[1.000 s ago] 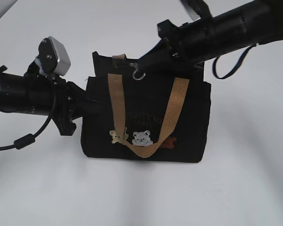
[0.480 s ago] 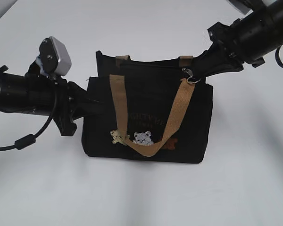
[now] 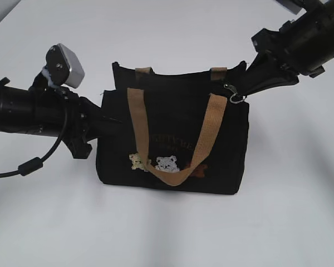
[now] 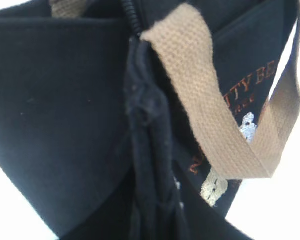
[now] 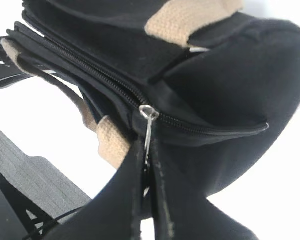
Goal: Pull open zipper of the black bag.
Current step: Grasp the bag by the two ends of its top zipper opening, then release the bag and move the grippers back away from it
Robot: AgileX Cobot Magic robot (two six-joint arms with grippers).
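The black bag [image 3: 172, 139] stood upright on the white tabletop [image 3: 167, 233], its near tan handle [image 3: 172, 139] draped down the front above the small bear patches [image 3: 168, 163]. The step in hand looked like the pull itself, late in its run: the right gripper [image 3: 246, 83] sat at the bag's upper right corner, and in the right wrist view its fingers [image 5: 135, 200] were pressed together on the thin metal zipper pull [image 5: 148, 127], whose silver ring [image 3: 236, 98] hung just below the gripper in the exterior view. In that wrist view the zipper [image 5: 190, 125] showed a run of teeth leading off to the left of the slider and another, closed, running right toward the bag's end, so a short length seemed left to travel; whether the left stretch lay parted could not be told for sure. The left gripper [image 3: 112, 127] was against the bag's left end; its wrist view showed black fabric [image 4: 55, 100] and a bunched fold beside the tan handle, and it appeared to be nipped onto that edge as an anchor, though its fingertips could not be made out. The next move probably called for the right arm to draw the pull on along the zipper line toward the right end, keeping the tug in line with the teeth, while the left held firm so the bag did not slide or tip.
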